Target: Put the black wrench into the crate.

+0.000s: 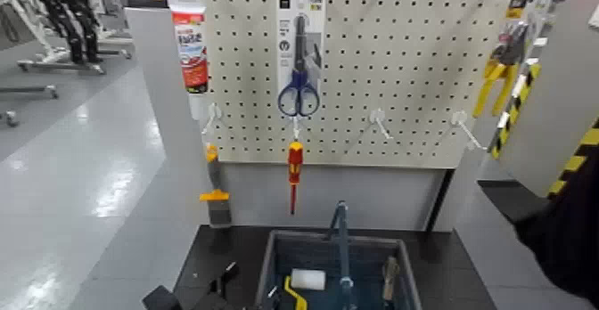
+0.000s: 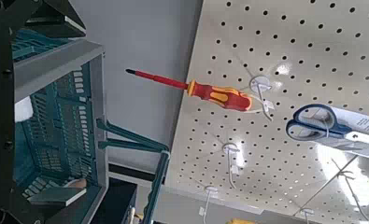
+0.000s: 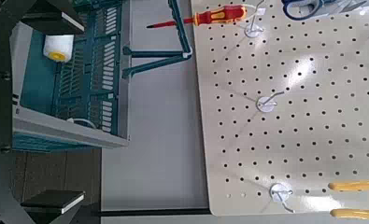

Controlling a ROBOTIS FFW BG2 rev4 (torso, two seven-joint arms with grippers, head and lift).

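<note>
The grey-blue crate stands on the dark base below the pegboard, its tall blue handle bar across the middle. A slim dark tool with a paler end leans inside against the crate's right wall; it looks like it has a tan, wooden handle. My left gripper is open and empty beside the crate; it also shows at the lower left of the head view. My right gripper is open and empty, looking at the crate from its side.
The pegboard holds a scissors pack, a red-handled screwdriver, a tube, yellow pliers and two bare hooks. A white roller lies in the crate. A dark arm fills the right edge.
</note>
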